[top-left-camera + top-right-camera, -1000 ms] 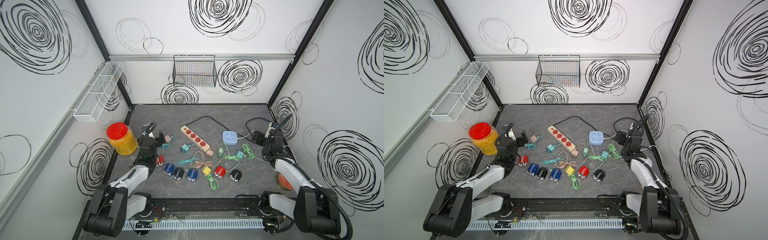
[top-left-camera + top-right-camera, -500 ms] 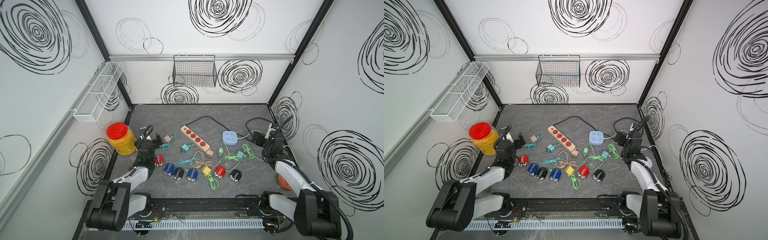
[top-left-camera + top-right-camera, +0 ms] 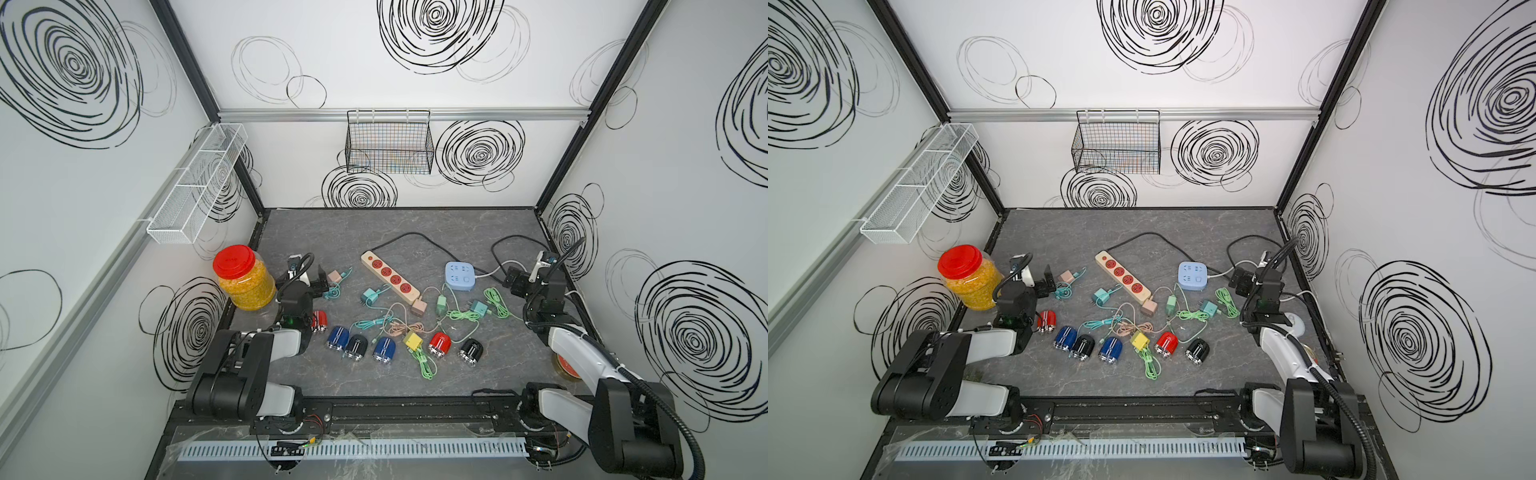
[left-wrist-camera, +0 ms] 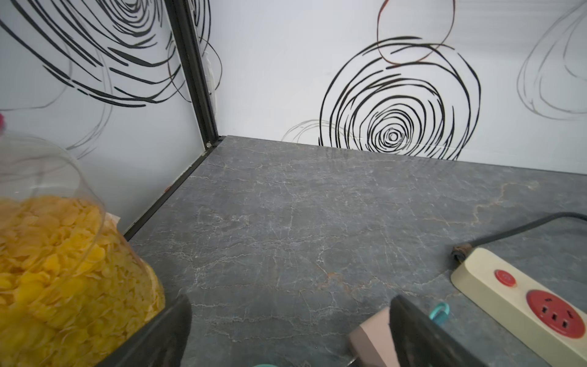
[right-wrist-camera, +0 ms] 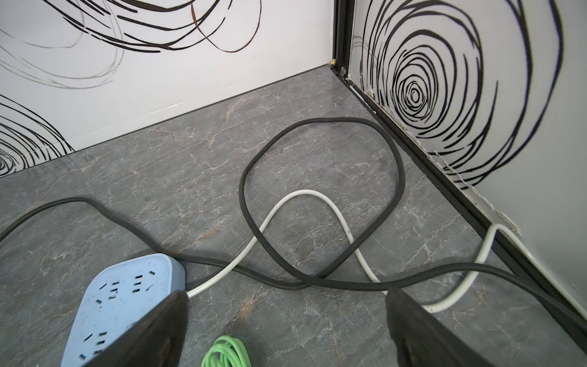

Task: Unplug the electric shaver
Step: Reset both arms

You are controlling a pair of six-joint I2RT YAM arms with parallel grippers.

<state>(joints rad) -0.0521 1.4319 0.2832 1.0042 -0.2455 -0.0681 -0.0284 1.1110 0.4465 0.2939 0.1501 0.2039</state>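
Observation:
Several small electric shavers lie in a row near the front in both top views: red (image 3: 319,321), blue (image 3: 337,337), black (image 3: 356,345), blue (image 3: 383,348), red (image 3: 439,344) and black (image 3: 470,351). Tangled green and pink cables (image 3: 399,328) run among them, and I cannot tell which shaver is plugged in. A pink adapter (image 3: 419,307) sits at the near end of the beige power strip (image 3: 390,276). My left gripper (image 3: 309,279) is open by another pink adapter (image 4: 371,336). My right gripper (image 3: 512,282) is open beside the blue socket block (image 5: 127,292).
A red-lidded jar of yellow flakes (image 3: 245,282) stands close to the left gripper. Black (image 5: 320,178) and white (image 5: 305,197) cords loop on the floor ahead of the right gripper. A coiled green cable (image 5: 227,352) lies under it. Walls close in on three sides.
The right gripper has stayed in about the same place, beside the blue socket block. The left arm has folded lower, its gripper staying by the jar. Both jaws stay wide.

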